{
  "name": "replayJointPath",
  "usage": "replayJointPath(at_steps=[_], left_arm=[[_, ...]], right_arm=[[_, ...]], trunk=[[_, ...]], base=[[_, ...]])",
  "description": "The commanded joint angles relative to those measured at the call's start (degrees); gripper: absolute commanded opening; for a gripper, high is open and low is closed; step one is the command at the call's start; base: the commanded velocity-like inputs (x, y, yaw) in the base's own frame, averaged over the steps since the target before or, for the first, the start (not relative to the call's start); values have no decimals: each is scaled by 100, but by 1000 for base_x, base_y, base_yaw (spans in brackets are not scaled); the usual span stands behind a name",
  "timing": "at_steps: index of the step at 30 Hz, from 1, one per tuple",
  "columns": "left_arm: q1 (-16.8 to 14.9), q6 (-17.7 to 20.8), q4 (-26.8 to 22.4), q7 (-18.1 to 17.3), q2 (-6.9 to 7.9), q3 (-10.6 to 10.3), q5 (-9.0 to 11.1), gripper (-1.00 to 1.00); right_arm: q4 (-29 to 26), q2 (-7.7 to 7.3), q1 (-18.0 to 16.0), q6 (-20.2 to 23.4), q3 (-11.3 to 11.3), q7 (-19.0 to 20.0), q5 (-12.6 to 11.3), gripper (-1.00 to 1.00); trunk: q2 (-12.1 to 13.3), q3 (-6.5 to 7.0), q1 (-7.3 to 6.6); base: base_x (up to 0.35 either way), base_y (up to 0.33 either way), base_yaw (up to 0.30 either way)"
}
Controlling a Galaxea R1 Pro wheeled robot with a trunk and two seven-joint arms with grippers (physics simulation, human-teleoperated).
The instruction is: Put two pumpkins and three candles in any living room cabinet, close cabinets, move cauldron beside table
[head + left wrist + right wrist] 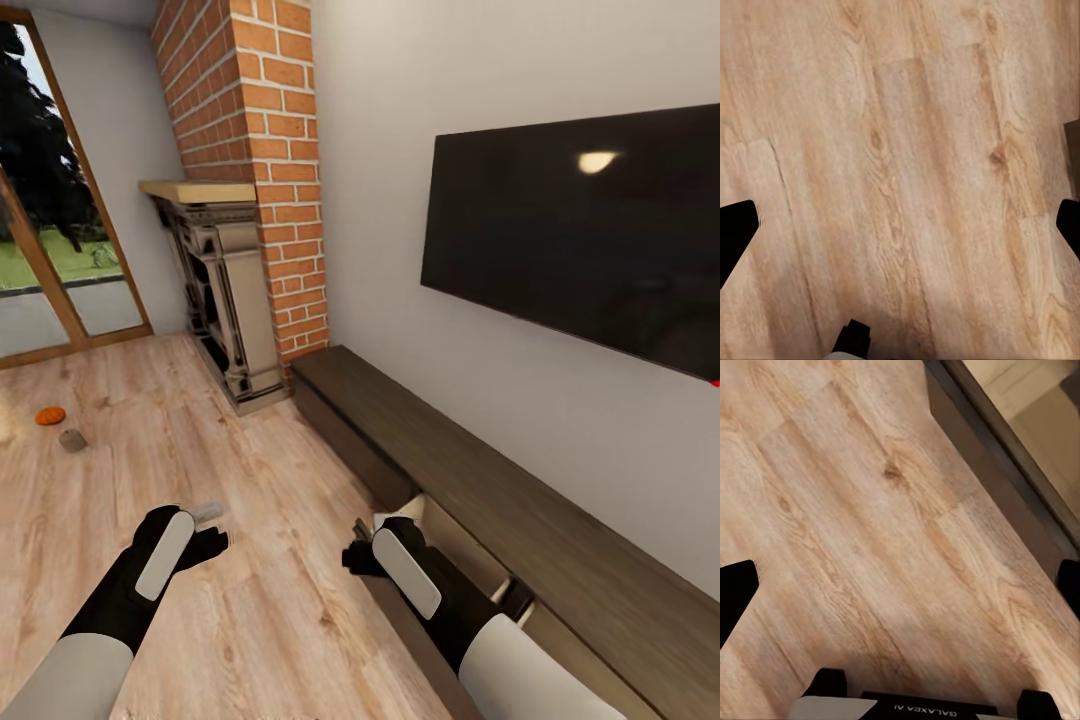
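Head view shows a pumpkin (50, 415) and candle (72, 440) far off; both wrist views show each gripper spread wide, empty.

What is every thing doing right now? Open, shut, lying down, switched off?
cabinet: open near the right gripper
pumpkin: lying on the floor
candle: standing on the floor
TV: screen dark
left gripper: open, empty
right gripper: open, empty
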Motion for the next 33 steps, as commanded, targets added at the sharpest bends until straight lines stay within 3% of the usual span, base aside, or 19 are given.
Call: replayJointPath(at_steps=[1, 33], left_arm=[[-5, 12, -7, 55, 2, -3, 59, 100], [-3, 12, 9, 49, 10, 6, 59, 100]], right_arm=[[-5, 0, -6, 4, 10, -57, -53, 100], [6, 0, -6, 3, 11, -42, -35, 100]], trunk=[[-4, -6, 0], [-4, -6, 0]], base=[[0, 0, 290], [0, 0, 290]])
